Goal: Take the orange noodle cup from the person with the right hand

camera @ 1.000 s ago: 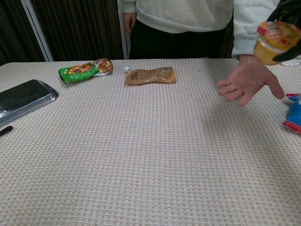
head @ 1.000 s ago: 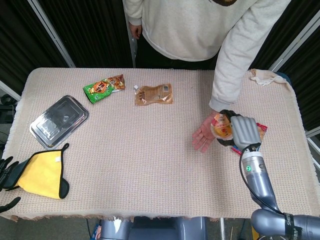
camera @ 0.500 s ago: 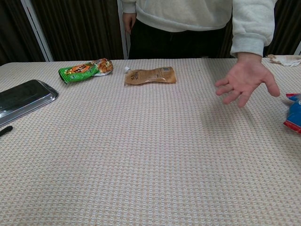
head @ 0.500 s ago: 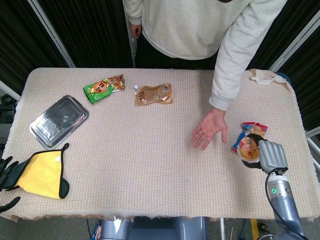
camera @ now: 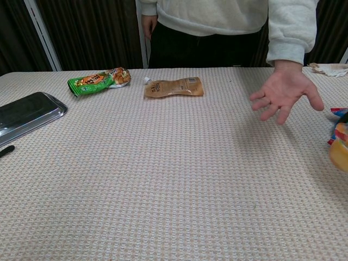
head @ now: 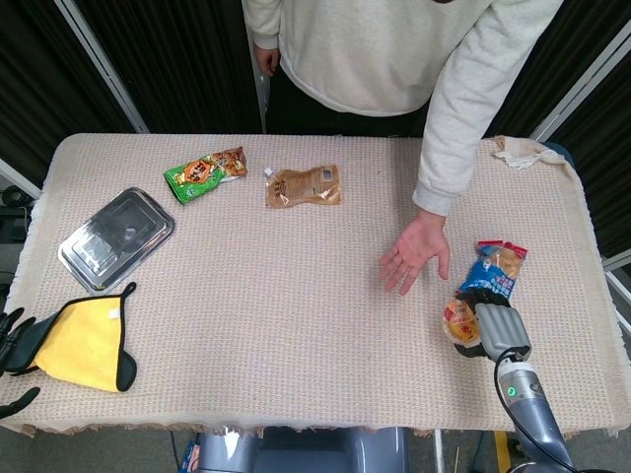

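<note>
Carrying the orange noodle cup (head: 461, 321) down and back from the person's palm (head: 416, 254) toward the near right edge, now well apart from it. Right hand (head: 493, 331) wrapping the cup, fingers curled around its side, cup tilted, sitting close above the tabletop (head: 296, 296) just near of the blue snack packet (head: 493, 271). Showing only as an orange sliver at the right border in the chest view. Left hand (head: 12, 340) hanging off the near left corner, dark fingers apart, holding nothing.

Risks, as a judgement: slipping out of the grip, cup wall being smooth, rounded and tapered; tilting further and tipping on set-down; clipping the crinkly blue packet beside it.

Lying further out: glossy brown pouch (head: 304, 185), flat; green snack bag (head: 204, 172), shiny and creased; metal tray (head: 116, 237), rectangular and reflective; soft yellow cloth (head: 83, 343) with black trim. Covering the tabletop, a coarse beige woven fabric.
</note>
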Controlling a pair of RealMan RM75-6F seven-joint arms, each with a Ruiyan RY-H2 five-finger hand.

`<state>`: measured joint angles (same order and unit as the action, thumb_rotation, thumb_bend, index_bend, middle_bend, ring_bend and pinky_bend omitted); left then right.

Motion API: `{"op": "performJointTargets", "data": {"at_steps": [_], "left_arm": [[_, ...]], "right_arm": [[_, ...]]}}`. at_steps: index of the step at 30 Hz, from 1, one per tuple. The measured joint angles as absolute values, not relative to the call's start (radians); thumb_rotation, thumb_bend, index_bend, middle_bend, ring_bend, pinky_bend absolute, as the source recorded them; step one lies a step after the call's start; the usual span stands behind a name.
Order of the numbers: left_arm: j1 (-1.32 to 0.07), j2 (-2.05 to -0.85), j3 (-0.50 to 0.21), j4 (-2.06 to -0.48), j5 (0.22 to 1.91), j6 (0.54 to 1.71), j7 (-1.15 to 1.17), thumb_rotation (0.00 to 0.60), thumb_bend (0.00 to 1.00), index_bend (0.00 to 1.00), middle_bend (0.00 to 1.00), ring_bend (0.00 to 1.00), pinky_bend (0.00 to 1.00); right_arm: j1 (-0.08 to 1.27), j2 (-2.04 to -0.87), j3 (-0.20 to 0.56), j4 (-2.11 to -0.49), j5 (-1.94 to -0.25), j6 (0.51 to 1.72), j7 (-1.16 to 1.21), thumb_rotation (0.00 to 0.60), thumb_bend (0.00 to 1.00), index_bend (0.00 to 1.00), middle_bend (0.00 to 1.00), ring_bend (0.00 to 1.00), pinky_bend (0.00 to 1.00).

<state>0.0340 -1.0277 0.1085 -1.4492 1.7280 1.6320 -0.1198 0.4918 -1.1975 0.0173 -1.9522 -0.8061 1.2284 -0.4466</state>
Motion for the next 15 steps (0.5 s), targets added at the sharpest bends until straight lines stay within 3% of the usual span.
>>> {"op": "performJointTargets", "data": {"at_steps": [6,15], "left_arm": [[0.034,-1.027,0.109,-1.447,1.73,1.633,-0.122,0.6,0.21,0.0,0.0,0.0,0.0],[0.035,-1.031,0.107,-1.444,1.728,1.635,-0.119,0.6,0.21,0.0,0.0,0.0,0.0]], "right_arm": [[0.488,-1.198,0.021,-1.942,-0.829,1.246,-0.463,0.6,0.12,0.06,0.0,0.0,0.0],[0.412,-1.173,-0.027,-1.84,-1.101,1.41,-0.472,0.6,0.12,0.06,0.0,0.0,0.0]]}}
